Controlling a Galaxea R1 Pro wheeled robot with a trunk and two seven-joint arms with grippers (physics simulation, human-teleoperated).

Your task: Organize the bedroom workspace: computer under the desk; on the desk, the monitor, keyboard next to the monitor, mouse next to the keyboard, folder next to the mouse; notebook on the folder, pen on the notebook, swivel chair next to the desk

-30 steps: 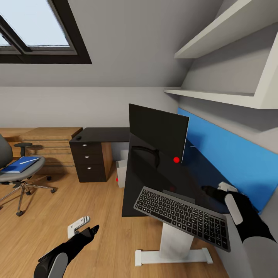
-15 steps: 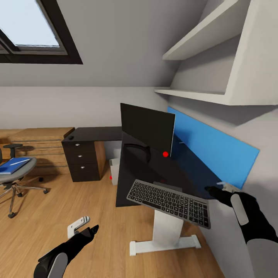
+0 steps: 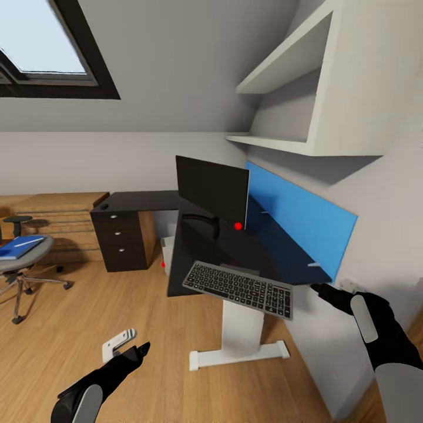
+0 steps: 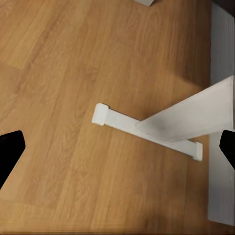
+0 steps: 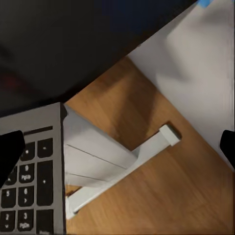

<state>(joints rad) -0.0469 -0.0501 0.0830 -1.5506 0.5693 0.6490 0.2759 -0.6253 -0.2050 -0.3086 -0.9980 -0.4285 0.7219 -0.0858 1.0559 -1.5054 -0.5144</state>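
Right gripper point(image 3: 324, 288): hangs in the air just off the near right corner of the desk point(image 3: 200, 258), fingers spread wide, holding nothing. In the right wrist view the two dark fingertips point(image 5: 11, 149) sit at opposite edges, with the keyboard's end and the desk's white leg between them.

Left gripper point(image 3: 130, 348): low over the wooden floor point(image 3: 88, 305), fingers apart, empty. Its wrist view looks down on the foot of the white leg point(image 4: 147, 129).

Keyboard point(image 3: 238, 287): lies on the near end of the desk in front of the monitor point(image 3: 212, 189), its near edge overhanging the desk's front slightly. Judged placed, though it could sit further in.

Monitor: upright on the desk. Judged done.

Computer point(image 3: 167, 257): partly hidden beneath the desk, grey case and red button just visible. Judged in place.

Mouse point(image 3: 104, 206): small dark object on the far wing of the desk above the drawers, well apart from the keyboard. Still to move.

Swivel chair point(image 3: 20, 264): stands well away from the desk, at the left of the head view. The blue folder point(image 3: 19, 247) lies on its seat with a thin pale pen point(image 3: 27, 241) on top. A notebook cannot be told apart. Folder, notebook, pen and chair are all outstanding.

Estimate: under half complete.
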